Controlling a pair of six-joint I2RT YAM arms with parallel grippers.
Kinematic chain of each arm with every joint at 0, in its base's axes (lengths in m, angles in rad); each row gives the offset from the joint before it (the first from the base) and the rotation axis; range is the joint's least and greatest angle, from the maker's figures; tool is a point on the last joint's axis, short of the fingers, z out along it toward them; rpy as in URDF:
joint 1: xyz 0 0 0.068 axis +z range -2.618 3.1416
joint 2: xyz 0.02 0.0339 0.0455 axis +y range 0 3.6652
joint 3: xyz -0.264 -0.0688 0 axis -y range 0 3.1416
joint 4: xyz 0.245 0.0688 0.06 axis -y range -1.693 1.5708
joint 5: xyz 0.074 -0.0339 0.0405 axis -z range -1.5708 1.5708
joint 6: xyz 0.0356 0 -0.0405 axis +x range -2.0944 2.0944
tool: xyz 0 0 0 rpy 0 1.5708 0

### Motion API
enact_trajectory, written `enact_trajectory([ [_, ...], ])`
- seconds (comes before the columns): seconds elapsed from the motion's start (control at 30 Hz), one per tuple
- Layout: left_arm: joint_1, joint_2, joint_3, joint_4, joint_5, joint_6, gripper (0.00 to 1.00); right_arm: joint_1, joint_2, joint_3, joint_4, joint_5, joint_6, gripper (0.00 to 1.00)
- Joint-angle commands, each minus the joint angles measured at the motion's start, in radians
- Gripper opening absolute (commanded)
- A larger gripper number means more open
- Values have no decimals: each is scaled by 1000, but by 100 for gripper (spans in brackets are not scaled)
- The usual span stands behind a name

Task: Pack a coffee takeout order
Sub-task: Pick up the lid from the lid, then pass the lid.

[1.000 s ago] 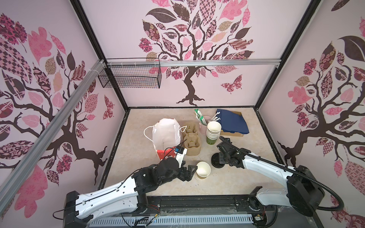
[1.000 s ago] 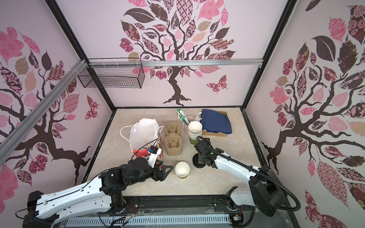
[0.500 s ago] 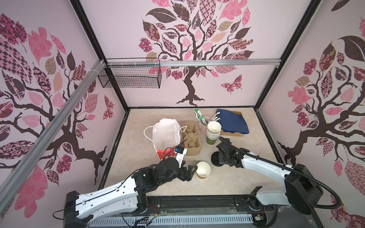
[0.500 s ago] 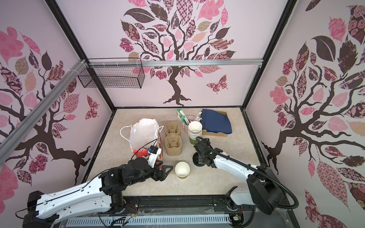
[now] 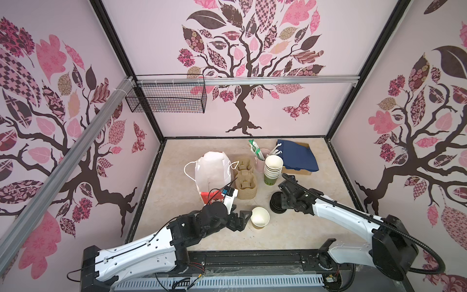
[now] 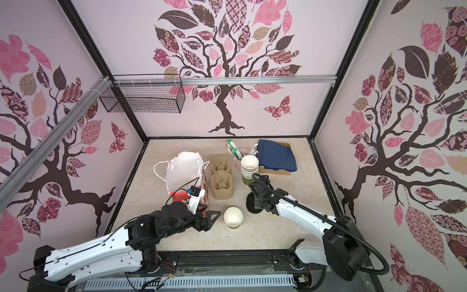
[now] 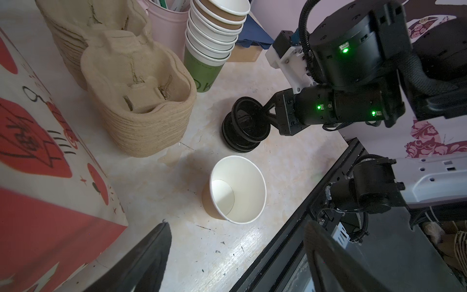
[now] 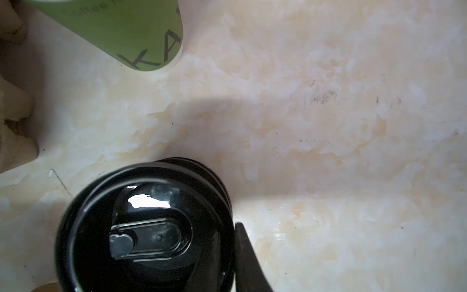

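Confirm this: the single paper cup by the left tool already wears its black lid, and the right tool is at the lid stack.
No: the paper cup stands open, lidless, as the left wrist view shows. It is by the left tool, and the right tool is at the lid stack.

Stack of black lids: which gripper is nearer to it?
Right. The right gripper pinches the top lid of the stack; the left gripper stands open beside the empty cup, apart from the lids.

Left end effector [image 7: 237, 227] spread, right [image 7: 264, 110] clamped
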Motion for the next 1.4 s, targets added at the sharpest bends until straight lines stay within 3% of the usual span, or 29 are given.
enact_trajectory([
  [0.0, -3, 4, -12, 20, -9, 33, 87, -1, -27, 21, -62, 37, -4, 13],
  [0.4, -1, 57, 56, 51, 7, 99, 89, -1, -140, 56, -118, -33, -12, 13],
  [0.47, -1, 70, 70, 52, -6, 51, 89, -1, -176, 75, -142, -55, -25, 14],
  [0.6, 1, 107, 104, 78, -21, -164, 88, 2, -264, 109, -165, -132, -81, 15],
  [0.83, 36, 215, 149, 214, 151, -390, 90, 94, -314, 175, -157, -193, -126, 15],
  [1.13, 88, 221, 113, 212, 153, -550, 97, 182, -293, 183, -87, -270, -101, 14],
  [1.27, 90, 242, 119, 250, 181, -538, 97, 222, -284, 181, -56, -307, -93, 14],
  [1.37, 96, 266, 138, 252, 219, -522, 91, 256, -273, 183, -43, -318, -85, 14],
])
